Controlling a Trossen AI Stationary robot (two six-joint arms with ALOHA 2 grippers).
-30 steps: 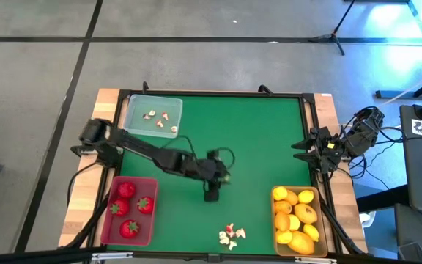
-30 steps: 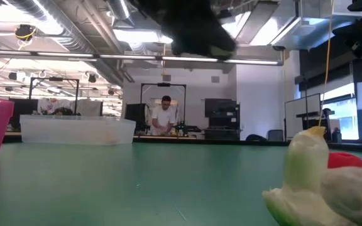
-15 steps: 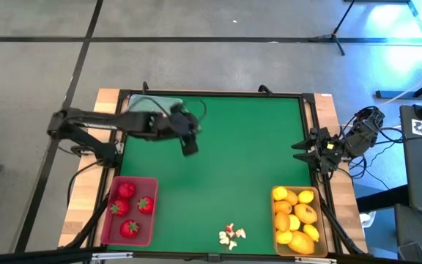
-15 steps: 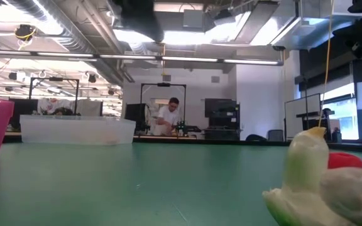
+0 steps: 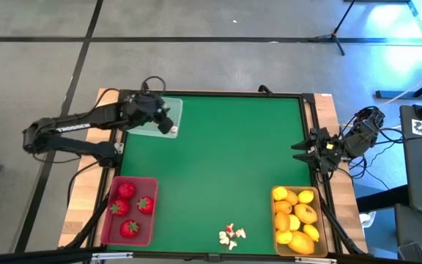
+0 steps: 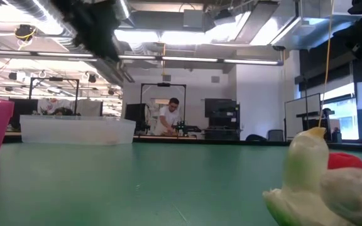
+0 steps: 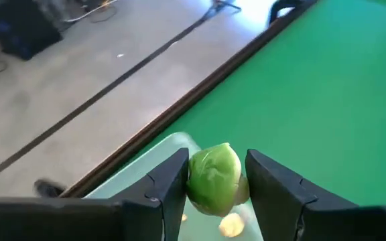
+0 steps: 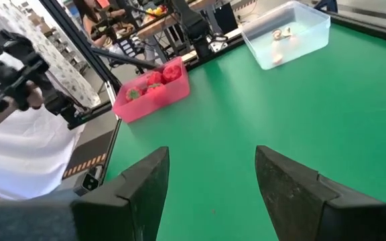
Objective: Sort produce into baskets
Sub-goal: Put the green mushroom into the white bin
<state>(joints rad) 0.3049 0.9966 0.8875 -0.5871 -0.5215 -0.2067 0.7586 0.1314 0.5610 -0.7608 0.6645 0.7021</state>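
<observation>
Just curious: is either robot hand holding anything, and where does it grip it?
The left hand pinches a small green piece by its sides. The right hand is empty.

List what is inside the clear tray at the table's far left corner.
The clear tray holds a few small pale bits. From above, the left hand, shut on a green piece, hangs over the tray and covers most of it, so a full count is not possible.

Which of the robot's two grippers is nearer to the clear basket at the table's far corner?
The left. The left gripper hangs directly over the clear basket, holding a small green piece. The right gripper waits at the table's opposite edge, to one side of the yellow basket.
</observation>
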